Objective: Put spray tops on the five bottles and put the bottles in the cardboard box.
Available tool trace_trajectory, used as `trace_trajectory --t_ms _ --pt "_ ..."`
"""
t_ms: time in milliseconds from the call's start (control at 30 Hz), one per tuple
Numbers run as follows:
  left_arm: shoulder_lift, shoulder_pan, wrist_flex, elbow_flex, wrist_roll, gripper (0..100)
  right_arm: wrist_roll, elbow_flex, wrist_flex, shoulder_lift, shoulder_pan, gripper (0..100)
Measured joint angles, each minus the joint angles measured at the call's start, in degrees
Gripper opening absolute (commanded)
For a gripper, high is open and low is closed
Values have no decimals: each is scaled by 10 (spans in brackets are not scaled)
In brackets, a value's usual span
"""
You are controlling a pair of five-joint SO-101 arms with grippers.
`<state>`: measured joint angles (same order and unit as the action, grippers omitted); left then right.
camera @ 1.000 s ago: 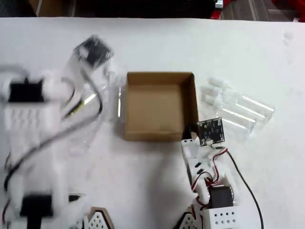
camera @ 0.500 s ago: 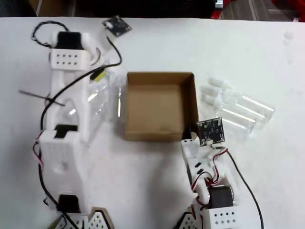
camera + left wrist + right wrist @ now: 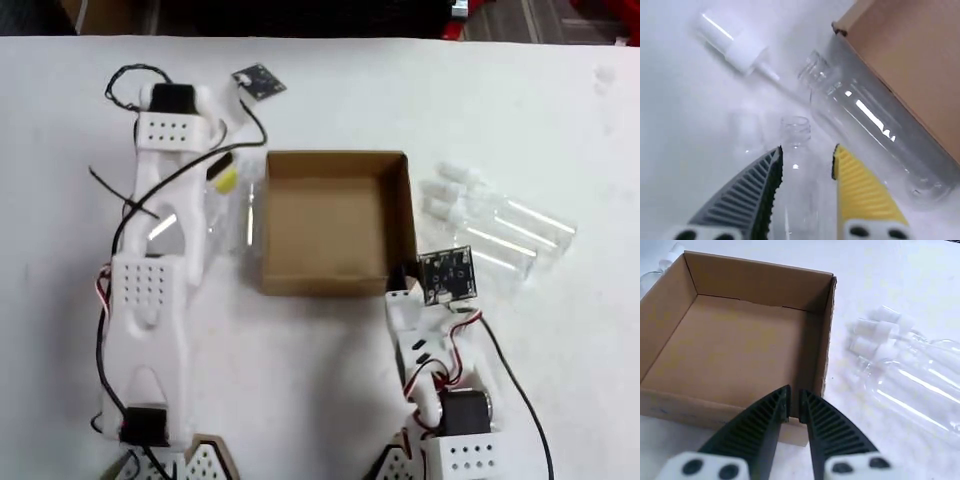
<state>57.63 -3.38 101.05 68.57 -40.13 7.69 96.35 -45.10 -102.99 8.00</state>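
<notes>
Table white, carries all items. Cardboard box sits directly ahead of the right jaws, which are closed to a sliver of a gap. Three capped bottles lie side by side past the box wall, off to one side of the right jaws. Left jaws are spread apart, straddling an uncapped bottle; contact cannot be told. Second uncapped bottle lies just beside the yellow jaw, against the box. Loose spray top lies ahead of the left jaws' tips.

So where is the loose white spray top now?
The left wrist view shows the spray top beside a clear plastic bottle's open neck, by the brown cardboard box's left wall.
</notes>
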Motion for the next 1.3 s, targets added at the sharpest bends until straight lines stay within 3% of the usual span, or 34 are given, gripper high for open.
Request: trace_trajectory --t_ms 333,1300 --pt "80 -1 -3 67 -30 162 0 0 0 0 2 19" --pt "88 -1 -20 66 -35 203 0 0 0 0 2 19"
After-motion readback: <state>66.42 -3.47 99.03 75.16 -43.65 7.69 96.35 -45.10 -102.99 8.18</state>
